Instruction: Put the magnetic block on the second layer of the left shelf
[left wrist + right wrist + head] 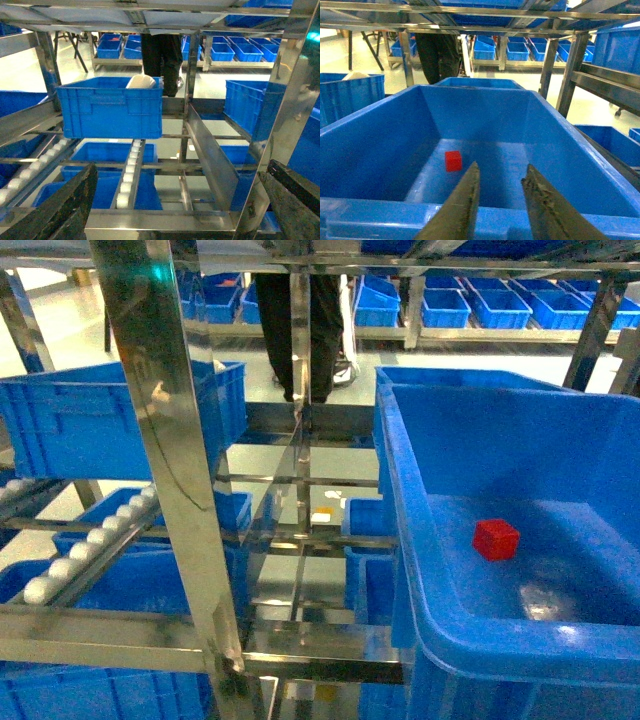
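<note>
The magnetic block [496,539] is a small red cube lying on the floor of a large deep blue bin [440,620] on the right. In the right wrist view the block [453,161] sits left of and beyond my right gripper [501,167], which is open and empty above the bin's near rim. The left shelf second layer [200,136] is a steel tier carrying a blue bin [110,107]. My left gripper [182,167] faces it, wide open with nothing between its dark fingers [65,205]. Neither gripper shows in the head view.
A shiny steel post [170,440] stands close in front, between the left rack and the right bin. White rollers [127,172] run along the lower rails. A white object [141,81] lies in the left bin. A person [300,320] stands behind, with several more blue bins beyond.
</note>
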You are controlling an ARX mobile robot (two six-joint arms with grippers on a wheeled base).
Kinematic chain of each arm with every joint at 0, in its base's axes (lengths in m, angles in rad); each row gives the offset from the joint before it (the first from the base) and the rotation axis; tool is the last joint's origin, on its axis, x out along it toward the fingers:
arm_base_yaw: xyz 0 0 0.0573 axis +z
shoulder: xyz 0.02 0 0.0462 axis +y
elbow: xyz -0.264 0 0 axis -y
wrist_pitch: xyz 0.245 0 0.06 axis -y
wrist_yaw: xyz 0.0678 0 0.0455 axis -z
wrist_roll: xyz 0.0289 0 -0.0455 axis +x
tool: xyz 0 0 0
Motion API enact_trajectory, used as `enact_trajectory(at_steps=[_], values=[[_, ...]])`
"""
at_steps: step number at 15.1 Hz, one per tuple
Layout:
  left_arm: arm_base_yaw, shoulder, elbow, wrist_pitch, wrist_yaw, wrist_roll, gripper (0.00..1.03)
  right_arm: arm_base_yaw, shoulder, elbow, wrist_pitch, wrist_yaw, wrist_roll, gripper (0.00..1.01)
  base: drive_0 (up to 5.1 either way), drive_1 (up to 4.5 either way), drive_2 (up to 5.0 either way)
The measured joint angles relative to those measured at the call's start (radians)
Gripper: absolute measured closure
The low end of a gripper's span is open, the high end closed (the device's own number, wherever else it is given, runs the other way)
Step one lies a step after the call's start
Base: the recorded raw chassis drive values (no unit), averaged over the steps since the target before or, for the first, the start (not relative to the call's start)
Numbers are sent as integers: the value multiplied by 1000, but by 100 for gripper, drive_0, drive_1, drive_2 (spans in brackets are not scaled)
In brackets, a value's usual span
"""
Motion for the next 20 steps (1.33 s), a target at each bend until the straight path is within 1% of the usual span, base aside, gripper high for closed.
enact_trajectory(at_steps=[1, 5, 8, 10, 11, 12, 20], values=[[0, 0, 0, 0, 0, 0, 5, 0, 0, 0, 0, 0, 0, 64, 0, 0, 0], [0, 0, 0, 0, 0, 0, 5, 0, 0, 0, 0, 0, 0, 41, 0, 0, 0], [0, 0, 0, 0, 0, 0, 5, 0, 0, 0, 0, 0, 0, 17, 0, 0, 0], [0, 0, 0, 0, 0, 0, 5, 0, 0, 0, 0, 0, 0, 4, 0, 0, 0], [0, 0, 0, 0, 0, 0, 5, 0, 0, 0, 0, 0, 0, 1, 0, 0, 0], [0, 0, 0, 0, 0, 0, 5, 0, 0, 0, 0, 0, 0, 4, 0, 0, 0], [0, 0, 0, 0, 0, 0, 5, 0, 0, 0, 0, 0, 0, 3, 0, 0, 0]])
